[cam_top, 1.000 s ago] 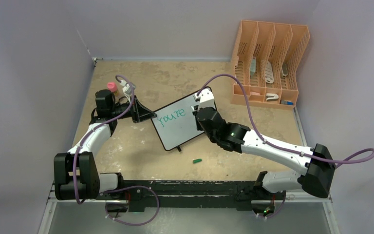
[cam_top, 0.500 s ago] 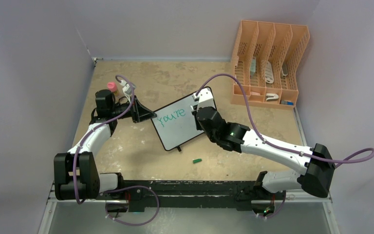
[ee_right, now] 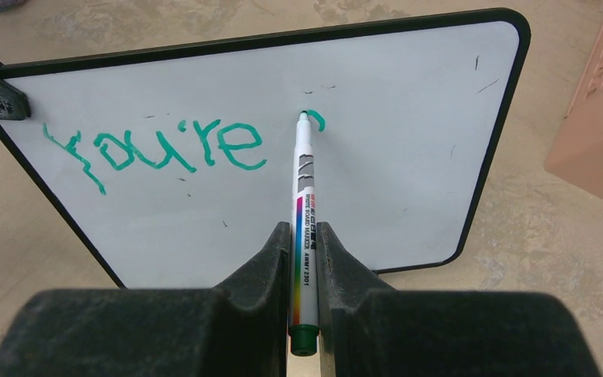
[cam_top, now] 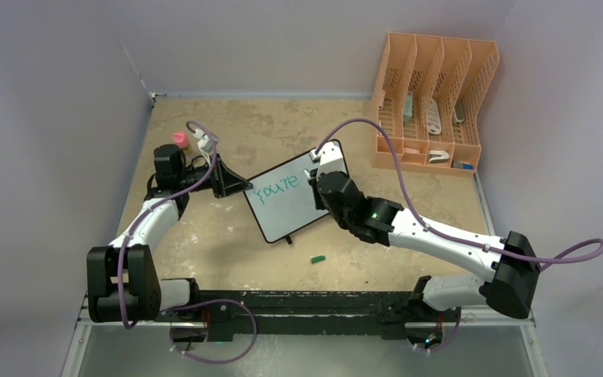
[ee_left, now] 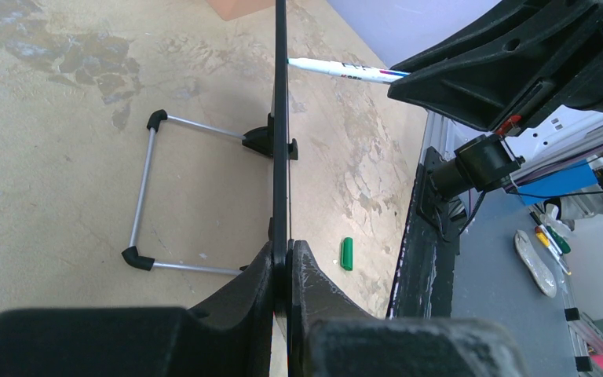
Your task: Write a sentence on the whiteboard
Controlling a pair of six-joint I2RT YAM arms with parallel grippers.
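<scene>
The small white whiteboard with the thin black frame and rounded corners (cam_top: 292, 206) stands on edge near the middle of the tabletop, turned at an angle, with its writing face toward the right arm. On it so far there's just 1 teal-green slanted word, "you're" (ee_right: 157, 146), plus a tiny curl to the right of it. The left gripper (ee_left: 283, 256) is clamped on the board's left edge, 1 finger on each face. The right gripper (ee_right: 304, 236) is squeezed around a white dry-erase marker with a rainbow stripe (ee_right: 305, 206), and its tip is touching the board right at that curl.

Behind the board is a silver wire stand with black tips (ee_left: 146, 196), resting on the table. The table is a beige mottled surface with dark blotches (cam_top: 228, 236). A little green marker cap (cam_top: 318, 258) lies on it in front of the board, apart from it. There's an orange plastic file rack (cam_top: 432, 102) at the far right corner and a small pink-topped thing (cam_top: 180, 139) by the left arm, can't tell what. Plain pale greyish-lilac walls all around.
</scene>
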